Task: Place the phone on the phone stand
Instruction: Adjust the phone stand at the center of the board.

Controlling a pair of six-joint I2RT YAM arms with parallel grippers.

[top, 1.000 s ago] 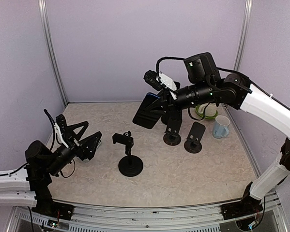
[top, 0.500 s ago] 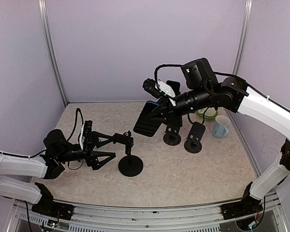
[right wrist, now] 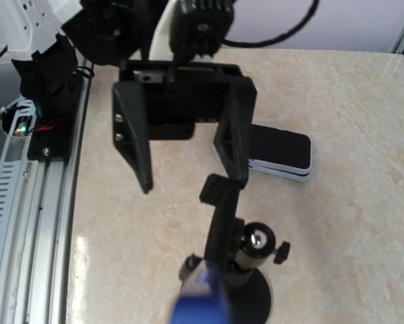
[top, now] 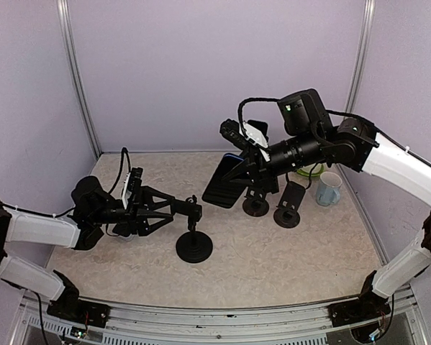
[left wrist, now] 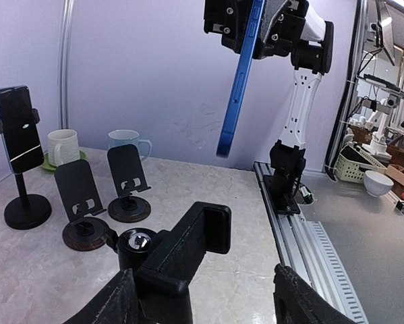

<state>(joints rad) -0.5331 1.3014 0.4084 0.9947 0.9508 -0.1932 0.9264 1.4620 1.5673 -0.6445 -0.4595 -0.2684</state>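
We can read no text, brand or number in any view. The nearer plate stand (left wrist: pixel 79 191) and the farther plate stand (left wrist: pixel 127 169) each carry a small pale mark low on the plate, too small for us to make out. The phone (left wrist: pixel 239 81) shows us a dark face and its blue edge.

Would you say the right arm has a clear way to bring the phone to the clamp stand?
Likely yes, but tight. The right claw holds the phone aloft beyond the clamp stand, nothing between them; yet the left claw, open, straddles its clamp head and may crowd the approach.
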